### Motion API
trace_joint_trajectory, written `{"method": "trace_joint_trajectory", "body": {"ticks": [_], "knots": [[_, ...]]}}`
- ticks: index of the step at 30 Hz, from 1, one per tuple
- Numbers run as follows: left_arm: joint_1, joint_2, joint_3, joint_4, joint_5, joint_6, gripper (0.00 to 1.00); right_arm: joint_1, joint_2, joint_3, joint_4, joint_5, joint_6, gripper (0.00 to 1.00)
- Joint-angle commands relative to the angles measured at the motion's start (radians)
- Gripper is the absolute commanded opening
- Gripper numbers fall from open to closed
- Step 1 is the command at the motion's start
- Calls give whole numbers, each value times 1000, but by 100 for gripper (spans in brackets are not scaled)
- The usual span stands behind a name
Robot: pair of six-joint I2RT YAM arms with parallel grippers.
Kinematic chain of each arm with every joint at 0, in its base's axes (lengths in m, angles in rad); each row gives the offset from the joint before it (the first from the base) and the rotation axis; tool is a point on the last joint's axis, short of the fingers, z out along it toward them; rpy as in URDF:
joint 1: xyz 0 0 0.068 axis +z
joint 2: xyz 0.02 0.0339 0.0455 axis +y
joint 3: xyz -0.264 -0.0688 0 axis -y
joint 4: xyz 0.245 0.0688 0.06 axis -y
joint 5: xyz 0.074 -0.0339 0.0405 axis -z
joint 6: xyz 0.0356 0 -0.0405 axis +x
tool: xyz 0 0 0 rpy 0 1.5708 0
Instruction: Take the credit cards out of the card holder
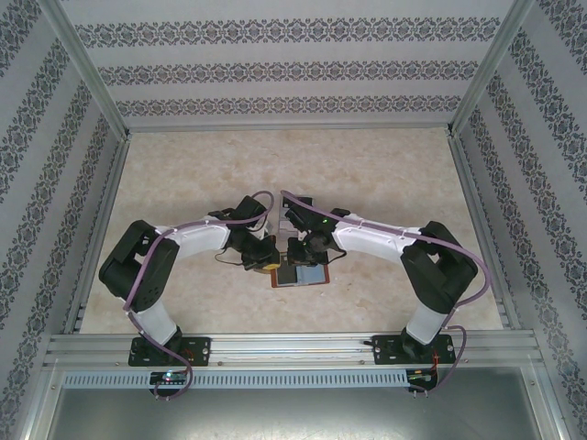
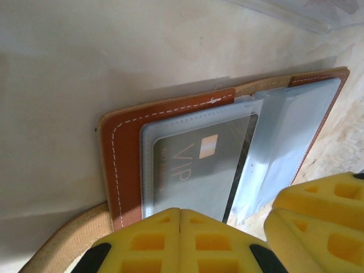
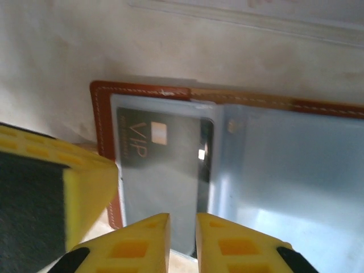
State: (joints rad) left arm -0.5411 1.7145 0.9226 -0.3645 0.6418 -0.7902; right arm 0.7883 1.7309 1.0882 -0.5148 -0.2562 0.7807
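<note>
Pale marbled table (image 1: 367, 174) lies inside patterned walls and a metal frame, and both arms bend inward to meet near its near middle. The card holder (image 1: 299, 275) lies open and flat there, brown leather outside, grey-blue clear pockets facing up, with its strap (image 2: 62, 242) reaching out at one corner. A dark credit card (image 3: 162, 142) marked VIP sits inside the left-hand clear pocket. The left gripper (image 2: 180, 239) has its yellow fingers pressed together with no gap, right at the edge of the card holder beside that pocket. The right gripper (image 3: 182, 239) hangs over the pocket with a narrow slit between its fingers; whether they pinch the card or the pocket cannot be told.
</note>
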Motion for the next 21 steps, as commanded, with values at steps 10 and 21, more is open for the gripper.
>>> {"method": "trace_joint_trajectory", "body": {"ticks": [10,21], "knots": [[3,49,-11,15,11,10,0,-27,54,-25,87,-68,30,27],[3,51,-17,13,7,11,0,-29,81,-45,81,-40,21,28]]}}
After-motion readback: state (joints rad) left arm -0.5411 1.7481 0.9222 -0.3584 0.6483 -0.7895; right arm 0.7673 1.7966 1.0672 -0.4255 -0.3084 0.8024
